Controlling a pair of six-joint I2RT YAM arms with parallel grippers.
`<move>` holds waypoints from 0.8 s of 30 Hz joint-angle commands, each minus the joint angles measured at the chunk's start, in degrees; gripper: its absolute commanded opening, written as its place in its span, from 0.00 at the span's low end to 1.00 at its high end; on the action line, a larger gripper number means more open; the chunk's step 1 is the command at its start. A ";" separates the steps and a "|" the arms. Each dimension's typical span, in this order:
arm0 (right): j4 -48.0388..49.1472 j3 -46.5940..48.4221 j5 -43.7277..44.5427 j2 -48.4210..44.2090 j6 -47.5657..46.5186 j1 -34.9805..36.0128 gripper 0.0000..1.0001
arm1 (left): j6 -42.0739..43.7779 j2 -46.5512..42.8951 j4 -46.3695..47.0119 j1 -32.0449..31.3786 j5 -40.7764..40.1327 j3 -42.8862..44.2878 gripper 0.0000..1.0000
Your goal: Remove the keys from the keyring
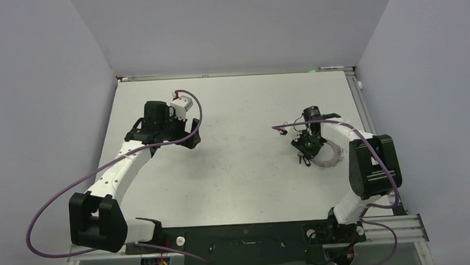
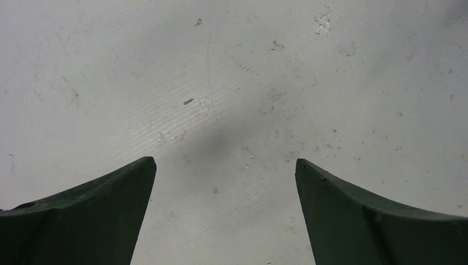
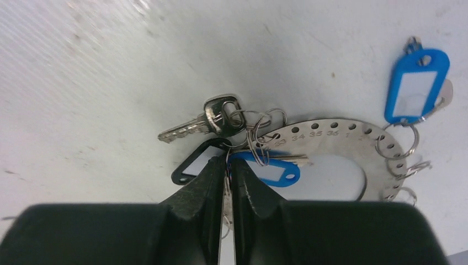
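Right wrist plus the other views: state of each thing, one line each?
left gripper: open, over bare table.
right gripper: shut on key bunch, at the tags.
keyring: flat on table, keys not yet removed.
silver key: lying flat, on its loop.
far blue tag: flat, looped to the rim.

The keyring (image 3: 353, 141) is stamped with the numbers 34, 35, 36, 1.

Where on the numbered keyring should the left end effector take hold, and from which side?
Grip the bare arc of the keyring near the stamped numbers, between the clusters of split rings. It lies flat on the table, so probably come from above, one finger in the central hole, one outside the rim. The left end effector is open.
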 commanded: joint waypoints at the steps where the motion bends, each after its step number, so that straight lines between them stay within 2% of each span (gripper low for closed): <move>1: -2.15 3.81 -3.07 -1.16 4.98 4.63 0.06 | -1.38 -1.76 0.86 -0.21 2.01 1.34 0.96; 9: -3.18 12.15 -13.55 0.85 14.97 12.02 0.05 | -2.62 -2.09 0.08 0.83 7.17 2.14 0.96; 14: -1.51 15.30 -20.02 1.08 20.19 14.25 0.05 | -1.76 -0.76 -0.76 1.15 12.24 2.58 0.96; 17: -1.41 17.60 -23.93 1.51 22.19 15.47 0.05 | -1.46 -0.67 -0.79 1.63 16.18 2.22 0.96; 24: -1.25 22.22 -28.62 2.28 25.10 17.81 0.05 | -1.88 -2.45 1.16 1.70 19.67 1.26 0.96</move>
